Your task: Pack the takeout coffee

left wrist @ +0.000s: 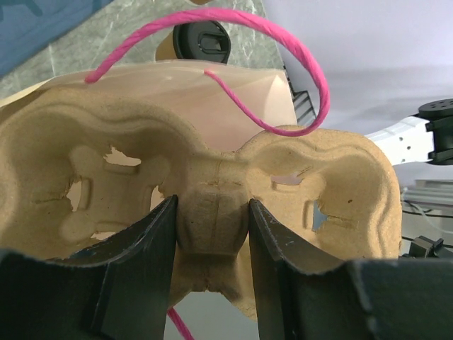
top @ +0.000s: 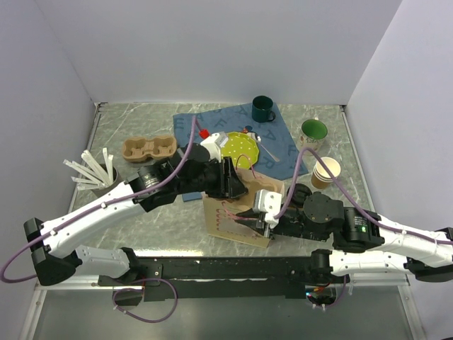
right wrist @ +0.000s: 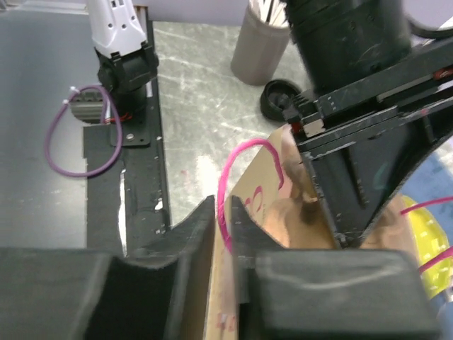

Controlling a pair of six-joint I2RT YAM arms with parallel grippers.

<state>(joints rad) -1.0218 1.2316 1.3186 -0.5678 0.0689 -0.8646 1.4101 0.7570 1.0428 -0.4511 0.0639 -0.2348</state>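
Left gripper (left wrist: 212,209) clamped on cup carrier (left wrist: 340,177) centre ridge, at paper bag (top: 233,221) mouth | right gripper (right wrist: 221,223) pinching bag's pink handle | opening crowded.

The cup tray (left wrist: 212,205) is moulded paper pulp, tan, matt and rough, with ragged edges at its cut-outs. The left hand (left wrist: 212,227) has fingers (left wrist: 134,276) of matt black plastic, faintly scuffed. The bag (top: 225,221) is smooth brown paper, and its handle (left wrist: 311,78) is twisted pink cord. The counter (top: 177,227) looks like grey veined stone with a dull sheen. The cloth (top: 212,120) is soft blue fabric, and the mug (top: 263,108) is glossy dark green.
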